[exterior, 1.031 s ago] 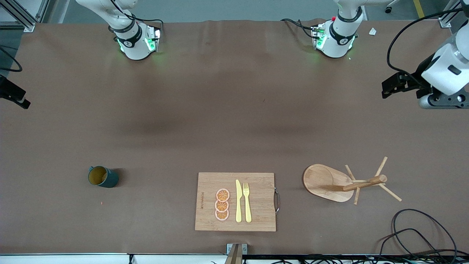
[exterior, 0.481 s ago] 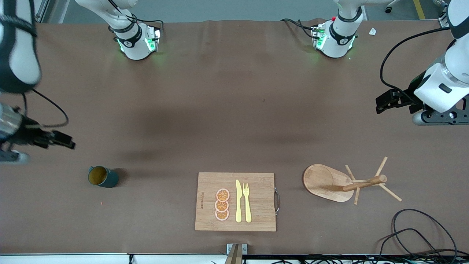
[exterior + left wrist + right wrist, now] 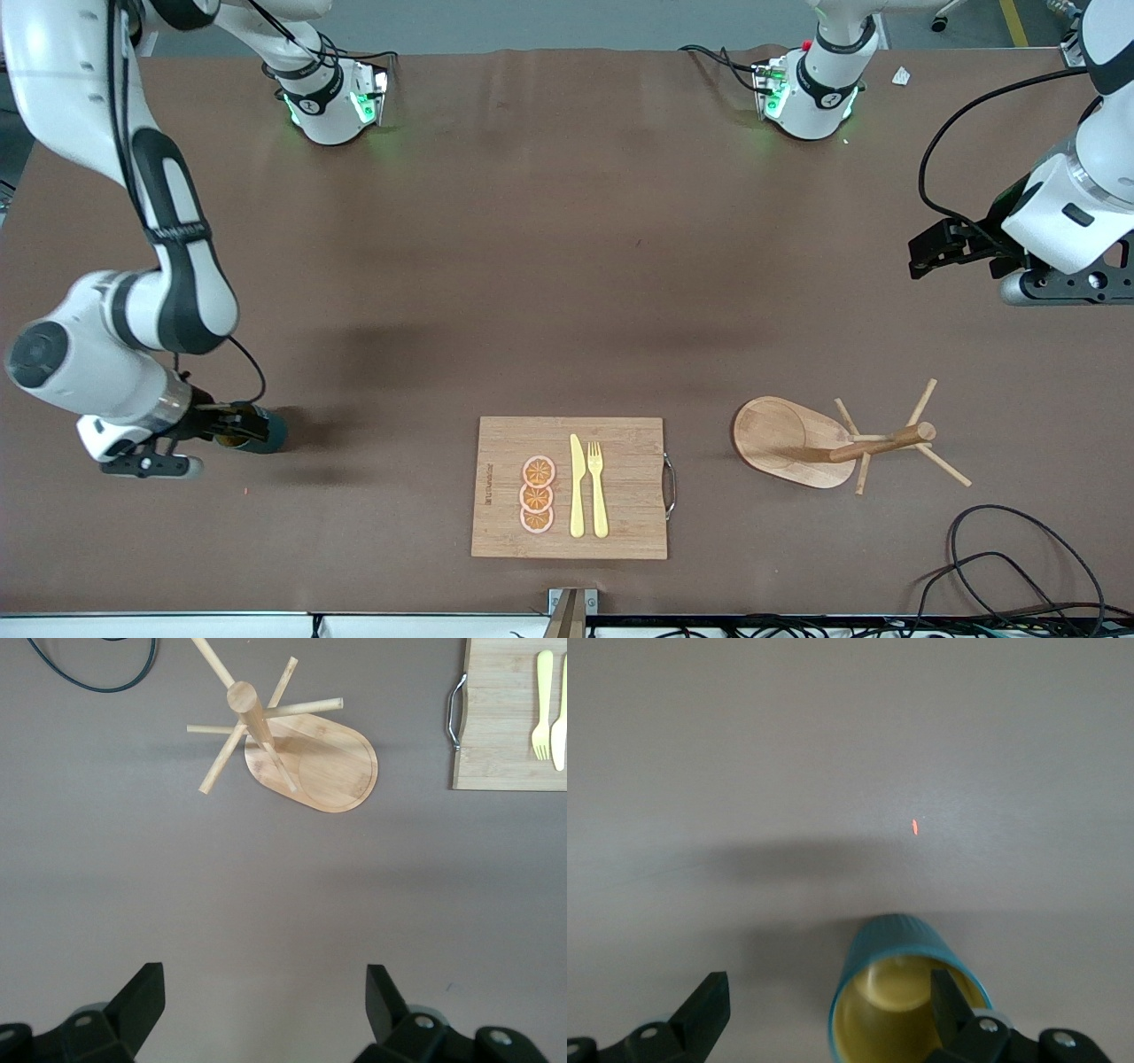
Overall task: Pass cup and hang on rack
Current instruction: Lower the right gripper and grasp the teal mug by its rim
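The cup, dark teal with a yellow inside, stands on the table toward the right arm's end. My right gripper is down at it and open. In the right wrist view the cup shows mouth-up. The right gripper has one finger over the cup's mouth and the other outside the wall. The cup's handle is hidden. The wooden rack stands toward the left arm's end, also in the left wrist view. My left gripper is open and empty above bare table.
A wooden cutting board with orange slices, a yellow knife and a fork lies between cup and rack, near the front edge. Black cables lie at the table corner nearer the camera than the rack.
My right arm has swung in from the table's end and come down to the cup, now partly covered. My left gripper shifted slightly and then held still.
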